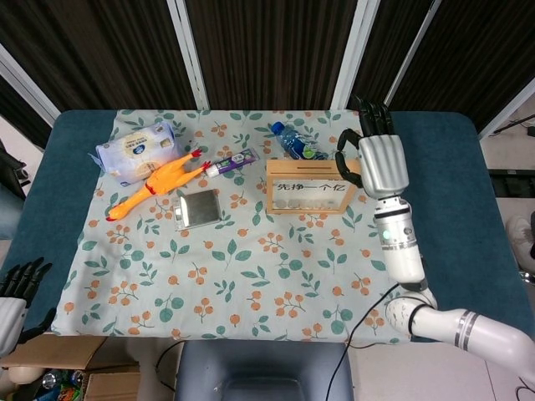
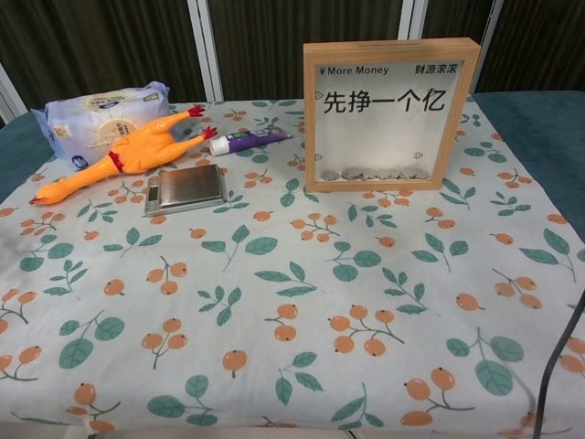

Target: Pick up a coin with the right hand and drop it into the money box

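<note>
The wooden money box stands upright on the floral cloth, with a row of coins lying inside its glass front. My right hand is raised beside the box's right top corner, its back towards the head camera. The fingers point away and the thumb curls in on the left. Whatever is between the fingers is hidden, and no loose coin shows on the cloth. The chest view does not show this hand. My left hand hangs off the table's front left corner, fingers apart and holding nothing.
A rubber chicken, a tissue pack, a purple tube and a small metal scale lie left of the box. A water bottle lies behind it. A dark cable hangs at the chest view's right edge.
</note>
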Controlling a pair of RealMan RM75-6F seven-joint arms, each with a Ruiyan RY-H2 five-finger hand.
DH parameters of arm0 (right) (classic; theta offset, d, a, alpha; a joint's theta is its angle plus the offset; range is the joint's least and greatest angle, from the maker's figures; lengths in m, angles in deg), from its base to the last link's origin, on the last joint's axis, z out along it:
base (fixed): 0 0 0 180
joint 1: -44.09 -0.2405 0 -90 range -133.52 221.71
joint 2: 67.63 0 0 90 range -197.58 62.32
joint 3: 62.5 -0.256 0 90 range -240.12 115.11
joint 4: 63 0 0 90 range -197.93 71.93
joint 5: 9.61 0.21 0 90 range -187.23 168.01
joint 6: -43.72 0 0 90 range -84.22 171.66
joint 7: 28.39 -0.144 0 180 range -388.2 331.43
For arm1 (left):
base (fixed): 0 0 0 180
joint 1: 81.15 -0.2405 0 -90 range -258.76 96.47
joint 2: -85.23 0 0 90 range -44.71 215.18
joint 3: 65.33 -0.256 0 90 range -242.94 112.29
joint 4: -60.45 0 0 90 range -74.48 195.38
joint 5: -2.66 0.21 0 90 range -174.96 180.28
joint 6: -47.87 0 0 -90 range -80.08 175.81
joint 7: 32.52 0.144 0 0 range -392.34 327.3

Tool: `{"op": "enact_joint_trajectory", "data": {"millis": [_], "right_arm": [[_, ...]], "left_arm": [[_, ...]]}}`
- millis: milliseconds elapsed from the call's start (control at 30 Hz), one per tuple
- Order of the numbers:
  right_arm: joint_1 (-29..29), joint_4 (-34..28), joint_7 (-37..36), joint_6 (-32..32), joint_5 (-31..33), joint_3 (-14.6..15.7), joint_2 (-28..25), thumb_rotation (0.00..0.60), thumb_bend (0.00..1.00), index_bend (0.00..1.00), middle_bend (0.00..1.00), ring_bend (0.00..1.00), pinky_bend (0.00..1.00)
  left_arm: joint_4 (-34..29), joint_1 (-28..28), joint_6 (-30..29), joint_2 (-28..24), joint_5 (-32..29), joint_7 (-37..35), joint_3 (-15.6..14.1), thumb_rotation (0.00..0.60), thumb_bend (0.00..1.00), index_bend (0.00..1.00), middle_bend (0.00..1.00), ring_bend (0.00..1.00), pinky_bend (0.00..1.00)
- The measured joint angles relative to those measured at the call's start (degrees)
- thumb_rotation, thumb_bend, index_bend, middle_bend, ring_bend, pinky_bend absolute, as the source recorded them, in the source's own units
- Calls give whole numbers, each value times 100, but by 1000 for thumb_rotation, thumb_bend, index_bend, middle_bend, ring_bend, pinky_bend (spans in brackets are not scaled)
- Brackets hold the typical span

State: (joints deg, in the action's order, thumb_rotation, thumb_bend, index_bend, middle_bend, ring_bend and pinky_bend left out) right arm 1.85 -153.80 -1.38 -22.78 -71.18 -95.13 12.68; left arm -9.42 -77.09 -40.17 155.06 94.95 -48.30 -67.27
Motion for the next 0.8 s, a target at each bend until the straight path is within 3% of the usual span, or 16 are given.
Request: {"op": "enact_joint_trajectory", "data": {"millis": [233, 800], "right_arm": [[-664, 678, 521, 731, 1002, 130, 30, 600, 627, 777, 131, 0, 0], [-1022, 779, 639, 1032, 1557, 695, -67, 600, 638, 785, 131, 0, 0]], "left_arm": [[-54, 54, 72, -9, 6, 41, 8, 600, 359, 0, 0, 0, 0], [-132, 71, 111, -73, -18, 18, -5, 600, 359, 0, 0, 0, 0]]}}
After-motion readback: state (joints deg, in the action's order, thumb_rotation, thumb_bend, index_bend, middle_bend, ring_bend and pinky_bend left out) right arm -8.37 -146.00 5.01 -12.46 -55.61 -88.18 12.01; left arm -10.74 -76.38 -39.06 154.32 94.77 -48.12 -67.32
